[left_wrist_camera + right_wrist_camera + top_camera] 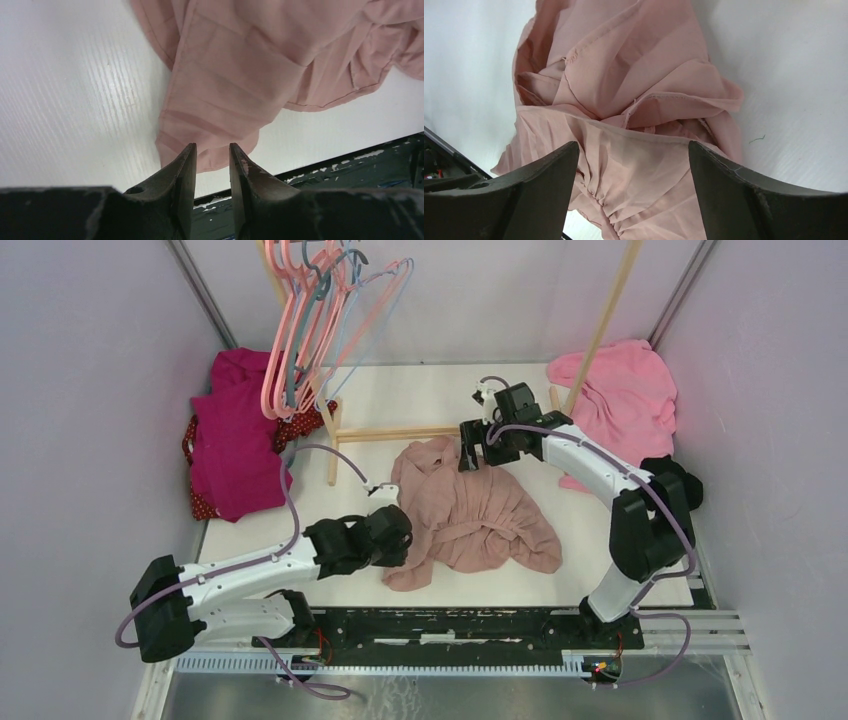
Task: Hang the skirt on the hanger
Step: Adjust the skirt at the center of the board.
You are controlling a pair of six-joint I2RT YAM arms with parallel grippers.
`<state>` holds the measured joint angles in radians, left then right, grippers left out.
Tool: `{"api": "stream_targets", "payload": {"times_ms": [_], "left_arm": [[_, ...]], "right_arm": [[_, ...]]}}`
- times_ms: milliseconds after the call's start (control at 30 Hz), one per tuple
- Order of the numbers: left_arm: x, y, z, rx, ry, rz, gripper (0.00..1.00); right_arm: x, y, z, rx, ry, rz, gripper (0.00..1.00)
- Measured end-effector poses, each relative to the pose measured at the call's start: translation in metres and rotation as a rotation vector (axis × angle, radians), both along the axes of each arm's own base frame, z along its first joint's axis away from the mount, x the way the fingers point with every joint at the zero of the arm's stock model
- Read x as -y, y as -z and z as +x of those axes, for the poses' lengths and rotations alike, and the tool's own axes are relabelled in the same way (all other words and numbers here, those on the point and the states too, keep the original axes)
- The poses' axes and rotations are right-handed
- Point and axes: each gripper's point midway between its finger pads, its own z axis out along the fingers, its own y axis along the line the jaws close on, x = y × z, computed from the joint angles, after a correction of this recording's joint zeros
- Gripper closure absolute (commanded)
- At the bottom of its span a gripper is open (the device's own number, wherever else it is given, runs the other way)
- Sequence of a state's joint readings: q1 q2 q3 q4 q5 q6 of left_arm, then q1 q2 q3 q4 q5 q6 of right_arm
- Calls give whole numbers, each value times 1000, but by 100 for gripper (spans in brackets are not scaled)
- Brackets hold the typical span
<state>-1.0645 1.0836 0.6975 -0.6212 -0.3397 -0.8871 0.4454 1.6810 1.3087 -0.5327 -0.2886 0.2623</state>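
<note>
At the near edge of the white table (420, 390), a dark mounting rail (440, 625) carries the bases of two robot arms.

The left gripper (212, 147) sits low at the near-left corner of a dusty-pink skirt (470, 510). Its jaws are parted by a narrow gap with nothing between them. A folded flap of the skirt lies just beyond the fingertips; whether they touch it cannot be told.

The skirt lies crumpled in a loose heap at the middle of the table, off any hanger.

The right gripper (634, 145) hangs above the far edge of the skirt, jaws spread wide and empty, with rumpled folds and a gathered seam below.

Behind the skirt stands a tall wooden rack (400, 434). At the far left a bunch of pink and grey wire hangers (310, 320) is hooked overhead. A magenta garment pile (235, 430) lies in the far-left corner and a bright pink garment (625, 390) in the far-right corner.

The skirt looks thin, light and limp, so it will likely sag, slide and bunch when lifted, and a pinch on a single layer may drag the rest. The best hold is probably the gathered band, which may be the waistband, taken at two well-separated points to spread it for a hanger.
</note>
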Motion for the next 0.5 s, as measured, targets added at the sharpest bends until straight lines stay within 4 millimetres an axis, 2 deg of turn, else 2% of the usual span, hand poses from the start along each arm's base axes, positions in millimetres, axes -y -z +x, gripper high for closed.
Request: {"api": "stream_targets", "payload": {"times_ms": [100, 200, 367, 400, 500], "left_arm": [[6, -10, 4, 19, 12, -16, 63], [10, -18, 7, 34, 19, -31, 63], [13, -20, 8, 44, 27, -39, 64], [13, -20, 9, 45, 27, -41, 64], [14, -21, 9, 47, 27, -43, 64]], "right_arm": [[-3, 8, -5, -11, -12, -20, 23], [-3, 14, -10, -13, -15, -47, 47], [0, 23, -16, -13, -8, -89, 92], [2, 24, -18, -15, -6, -96, 98], [12, 27, -35, -18, 8, -111, 99]]}}
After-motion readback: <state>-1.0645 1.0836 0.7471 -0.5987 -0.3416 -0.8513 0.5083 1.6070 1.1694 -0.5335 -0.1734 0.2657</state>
